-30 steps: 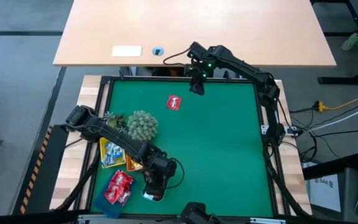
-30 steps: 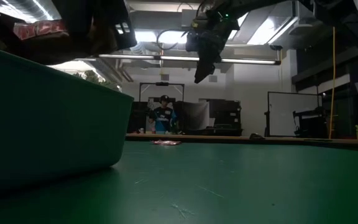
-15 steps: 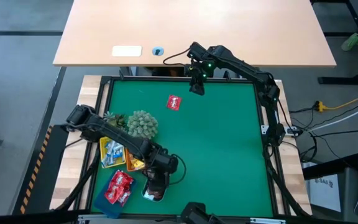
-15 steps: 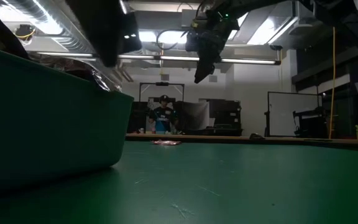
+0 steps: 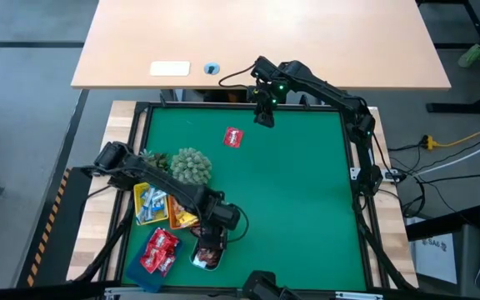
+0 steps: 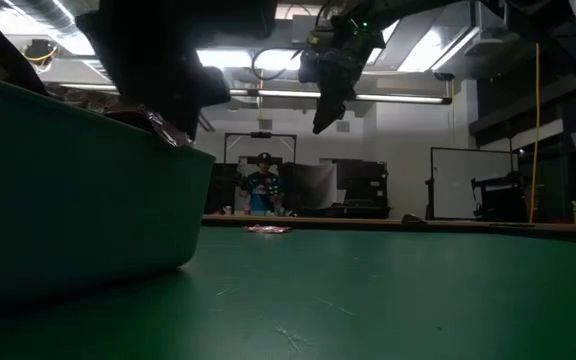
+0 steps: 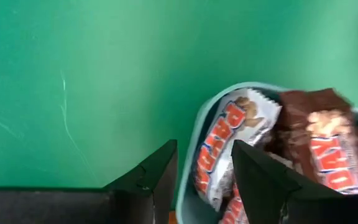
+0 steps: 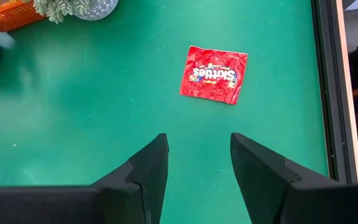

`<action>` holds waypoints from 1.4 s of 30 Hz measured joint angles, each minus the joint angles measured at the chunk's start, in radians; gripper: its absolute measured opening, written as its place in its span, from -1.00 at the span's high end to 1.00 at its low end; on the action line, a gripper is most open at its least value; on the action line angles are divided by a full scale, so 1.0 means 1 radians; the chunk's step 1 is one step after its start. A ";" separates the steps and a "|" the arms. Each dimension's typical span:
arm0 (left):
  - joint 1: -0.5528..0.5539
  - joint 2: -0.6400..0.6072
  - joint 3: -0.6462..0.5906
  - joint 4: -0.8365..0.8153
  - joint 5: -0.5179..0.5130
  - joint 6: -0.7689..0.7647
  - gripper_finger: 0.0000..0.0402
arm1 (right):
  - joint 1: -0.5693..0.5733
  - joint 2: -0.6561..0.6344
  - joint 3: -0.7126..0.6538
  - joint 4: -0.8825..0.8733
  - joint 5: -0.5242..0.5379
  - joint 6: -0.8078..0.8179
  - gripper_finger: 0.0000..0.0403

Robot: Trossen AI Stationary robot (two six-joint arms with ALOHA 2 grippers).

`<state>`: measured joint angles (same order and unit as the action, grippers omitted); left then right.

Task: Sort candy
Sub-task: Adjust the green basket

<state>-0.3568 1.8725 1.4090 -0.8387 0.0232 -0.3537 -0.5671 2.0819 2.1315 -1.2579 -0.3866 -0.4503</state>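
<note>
Green felt, left gripper [image 7: 201, 180] parted and empty above a teal tray [image 7: 194, 140] of bars.

Its fingers stand apart with nothing between them, poised over the tray's rim at the near-left of the table [image 5: 290, 200]; inside lie a white-wrapped bar [image 7: 229, 140] and dark brown bars [image 7: 325, 146], the tray cut off by the wrist view's edge. From above the arm covers most of that tray. Beside it sit red packets [image 5: 160, 248], yellow packets [image 5: 180, 218] and blue-white wrappers [image 5: 149, 202] in small trays, partly hidden under the arm. The right gripper [image 8: 194, 165] hangs at the far edge, fingers apart and empty, near one red packet [image 8: 214, 74] lying alone on the felt. Low view: a tray wall fills the left side.
</note>
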 joint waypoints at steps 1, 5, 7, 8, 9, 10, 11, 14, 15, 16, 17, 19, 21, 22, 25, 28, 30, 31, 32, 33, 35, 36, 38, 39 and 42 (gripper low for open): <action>-0.003 0.007 0.000 -0.003 -0.002 0.012 0.27 | 0.000 0.000 0.000 0.000 0.000 0.000 0.15; -0.005 0.038 0.000 -0.011 -0.019 0.032 0.27 | 0.000 0.000 0.000 0.000 0.000 0.000 0.15; -0.006 0.040 0.000 -0.016 -0.020 0.031 0.31 | 0.000 0.000 0.000 0.000 0.000 0.000 0.15; -0.006 0.039 0.000 -0.022 -0.018 0.030 0.35 | 0.000 0.000 0.000 0.000 0.000 0.000 0.15; -0.005 0.039 0.000 -0.026 -0.012 0.025 0.40 | 0.000 -0.001 0.000 0.000 0.000 0.000 0.15; -0.005 0.039 0.000 -0.027 -0.004 0.018 0.45 | 0.000 -0.001 0.000 0.000 0.000 0.000 0.15; -0.008 0.040 0.000 -0.029 0.000 0.010 0.51 | 0.000 -0.001 0.000 -0.001 0.000 0.000 0.15; -0.015 0.039 0.000 -0.047 0.033 -0.010 0.73 | 0.000 -0.001 0.000 0.000 0.001 0.000 0.15; -0.019 0.039 0.000 -0.049 0.048 -0.011 0.81 | 0.000 -0.001 0.000 0.000 0.002 0.000 0.15; -0.023 0.040 0.000 -0.051 0.061 -0.012 0.88 | 0.000 -0.001 0.000 0.000 0.004 0.000 0.15; -0.027 0.039 0.000 -0.053 0.071 -0.019 0.94 | 0.000 -0.001 0.000 0.000 0.005 0.000 0.15; -0.036 0.039 0.000 -0.052 0.074 -0.049 0.96 | 0.000 -0.001 0.000 0.000 0.007 0.000 0.15; -0.047 0.039 0.000 -0.062 0.075 -0.066 0.95 | 0.000 -0.001 0.000 0.000 0.009 0.000 0.15; -0.054 0.039 0.000 -0.075 0.074 -0.075 0.95 | 0.000 -0.001 0.000 0.000 0.009 0.000 0.15; -0.077 0.039 0.000 -0.123 0.070 -0.086 0.97 | 0.000 -0.001 0.000 0.000 0.009 0.000 0.15; -0.103 0.038 0.000 -0.174 0.072 -0.091 0.98 | 0.000 -0.001 0.000 0.000 0.009 0.000 0.15; -0.119 0.038 0.000 -0.203 0.073 -0.091 0.97 | 0.000 -0.001 0.000 -0.001 0.009 0.000 0.15; -0.126 0.038 0.000 -0.216 0.073 -0.090 0.97 | 0.000 -0.001 0.000 -0.001 0.009 0.000 0.15; -0.132 0.038 0.000 -0.230 0.072 -0.090 0.97 | 0.000 -0.001 0.000 -0.001 0.009 0.000 0.15; -0.137 0.038 0.000 -0.244 0.072 -0.091 0.97 | 0.000 -0.001 0.000 -0.001 0.009 0.000 0.15; -0.147 0.038 0.000 -0.275 0.072 -0.091 0.97 | 0.000 -0.001 0.000 -0.001 0.009 0.000 0.15; -0.151 0.038 0.000 -0.291 0.070 -0.091 0.97 | 0.000 -0.001 0.000 -0.001 0.009 0.000 0.15; -0.158 0.038 0.000 -0.318 0.067 -0.091 0.97 | 0.000 -0.001 0.000 -0.001 0.008 0.000 0.15; -0.161 0.038 0.000 -0.328 0.067 -0.090 0.97 | 0.000 -0.001 0.000 -0.001 0.009 0.000 0.15; -0.164 0.038 0.000 -0.333 0.066 -0.091 0.97 | 0.000 -0.001 0.000 -0.001 0.008 0.000 0.15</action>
<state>-0.5209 1.9102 1.4090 -1.1717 0.0893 -0.4446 -0.5671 2.0808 2.1315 -1.2587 -0.3782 -0.4507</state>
